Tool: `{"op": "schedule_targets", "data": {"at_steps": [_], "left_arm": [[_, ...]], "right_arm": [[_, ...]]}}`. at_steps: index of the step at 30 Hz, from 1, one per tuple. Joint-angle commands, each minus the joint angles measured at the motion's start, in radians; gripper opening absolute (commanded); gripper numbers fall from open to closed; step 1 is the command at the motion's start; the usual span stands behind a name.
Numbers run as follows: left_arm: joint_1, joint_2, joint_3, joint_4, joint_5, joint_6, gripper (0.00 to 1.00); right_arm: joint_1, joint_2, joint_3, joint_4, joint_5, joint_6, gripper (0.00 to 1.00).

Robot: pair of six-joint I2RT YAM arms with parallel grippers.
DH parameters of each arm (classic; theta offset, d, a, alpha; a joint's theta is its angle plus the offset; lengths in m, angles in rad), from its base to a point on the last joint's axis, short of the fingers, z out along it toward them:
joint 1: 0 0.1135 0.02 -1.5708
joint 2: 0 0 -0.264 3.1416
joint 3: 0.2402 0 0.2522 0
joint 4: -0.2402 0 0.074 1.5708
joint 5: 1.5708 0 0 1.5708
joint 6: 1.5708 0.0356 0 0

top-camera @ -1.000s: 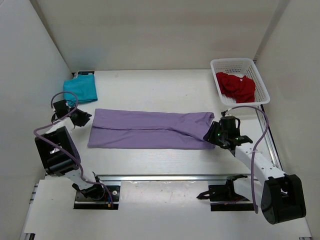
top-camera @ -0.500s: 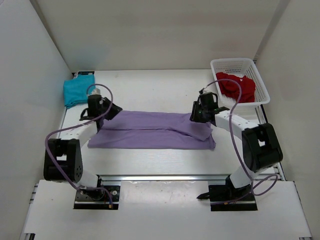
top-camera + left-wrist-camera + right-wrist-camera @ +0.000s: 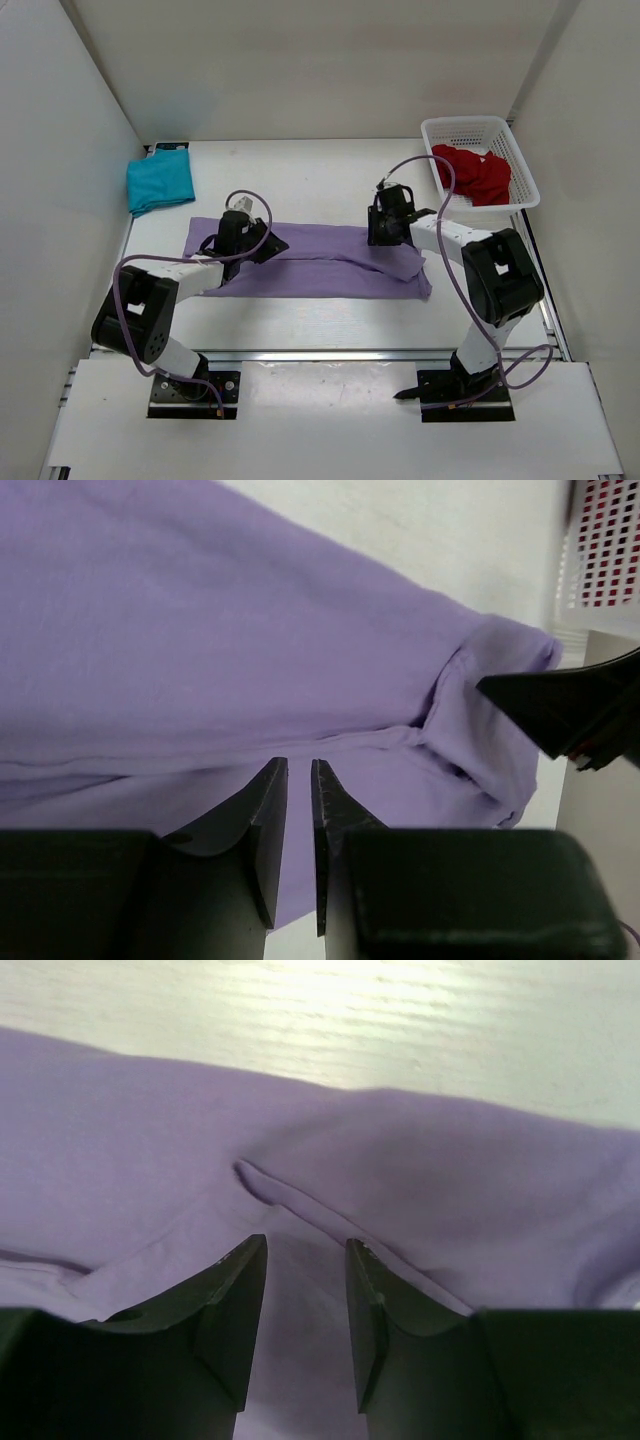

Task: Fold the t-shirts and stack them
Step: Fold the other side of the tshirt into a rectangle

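Top external: the purple shirt [image 3: 320,262] lies spread across the middle of the surface [image 3: 320,185]. The teal shirt [image 3: 160,182] sits at the far-left corner, and the red shirt [image 3: 472,172] is in the basket [image 3: 478,124].
Left wrist: the left claw [image 3: 297,810] is nearly clenched over the purple shirt; I cannot tell if it grips.
Right wrist: the right claw [image 3: 305,1300] is released above the purple shirt.

My cell: white table [image 3: 320,170] boxed in by plain white walls [image 3: 300,70] on three sides, aluminium rail [image 3: 330,353] along the near edge, even diffuse light.

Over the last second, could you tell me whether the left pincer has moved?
Yes: the left pincer moved right, away from the teal t-shirt, over the lavender t-shirt.
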Motion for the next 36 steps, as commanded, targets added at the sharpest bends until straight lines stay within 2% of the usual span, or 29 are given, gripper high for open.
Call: {"op": "schedule_targets", "data": {"at_steps": [1, 10, 14, 18, 22, 27, 30, 33, 36], "left_arm": [[-0.012, 0.001, -0.024, 0.055, 0.022, -0.011, 0.26], [-0.077, 0.040, -0.024, 0.091, 0.031, -0.016, 0.26], [-0.075, 0.034, -0.023, 0.090, 0.030, -0.016, 0.27], [-0.071, 0.023, -0.021, 0.093, 0.037, -0.022, 0.27], [-0.075, 0.023, -0.021, 0.095, 0.037, -0.030, 0.26], [-0.078, 0.018, -0.023, 0.105, 0.053, -0.041, 0.26], [-0.080, 0.000, -0.026, 0.105, 0.054, -0.042, 0.26], [-0.066, -0.014, -0.038, 0.105, 0.056, -0.047, 0.27], [-0.072, -0.042, -0.052, 0.102, 0.057, -0.050, 0.27]], "right_arm": [[0.018, 0.022, 0.068, 0.047, 0.007, -0.019, 0.36], [0.019, 0.119, 0.129, 0.048, -0.029, -0.024, 0.37], [0.029, 0.112, 0.148, 0.019, -0.013, -0.022, 0.12], [0.081, 0.021, 0.114, -0.015, 0.019, -0.008, 0.00], [0.135, -0.077, 0.056, -0.077, 0.040, 0.035, 0.01], [0.287, -0.180, -0.036, -0.130, 0.089, 0.116, 0.00], [0.360, -0.218, -0.087, -0.110, 0.085, 0.177, 0.04], [0.406, -0.249, -0.119, -0.093, 0.073, 0.200, 0.18], [0.391, -0.310, -0.127, -0.102, 0.069, 0.191, 0.19]]}}
